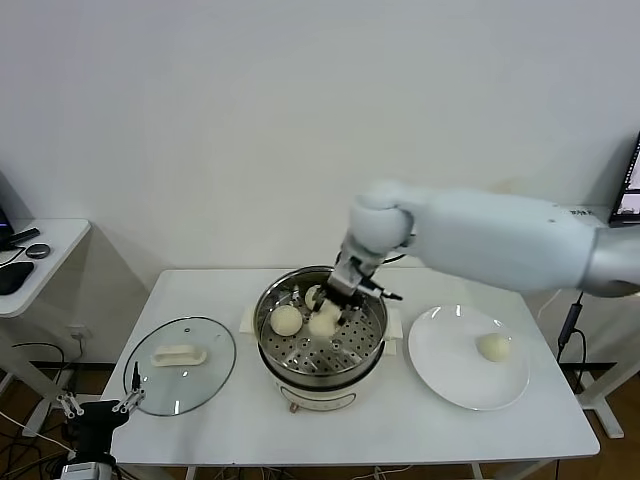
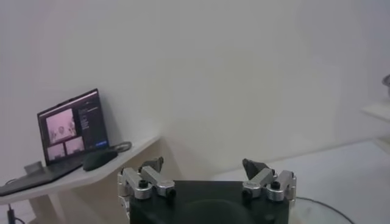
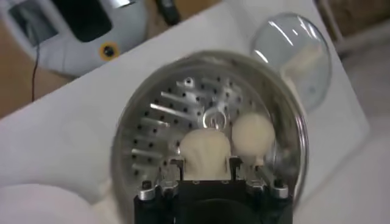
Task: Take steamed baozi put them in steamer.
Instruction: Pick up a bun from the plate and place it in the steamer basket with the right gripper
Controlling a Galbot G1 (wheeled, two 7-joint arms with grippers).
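The steamer (image 1: 300,378) stands at the table's middle, its perforated tray (image 3: 164,122) showing. My right gripper (image 1: 338,298) reaches down into it and is shut on a pale baozi (image 3: 206,149) held low over the tray, a finger (image 3: 177,168) on each side. That bun also shows in the head view (image 1: 323,325). A second baozi (image 1: 286,320) lies on the tray beside it (image 3: 253,134). Another baozi (image 1: 494,347) sits on the white plate (image 1: 450,375) to the right. My left gripper (image 1: 100,405) is parked low off the table's left front corner, open and empty (image 2: 204,167).
The glass lid (image 1: 180,365) with its white handle lies flat on the table left of the steamer and shows in the right wrist view (image 3: 292,49). A side desk (image 1: 40,250) with a laptop (image 2: 73,131) and mouse stands at far left.
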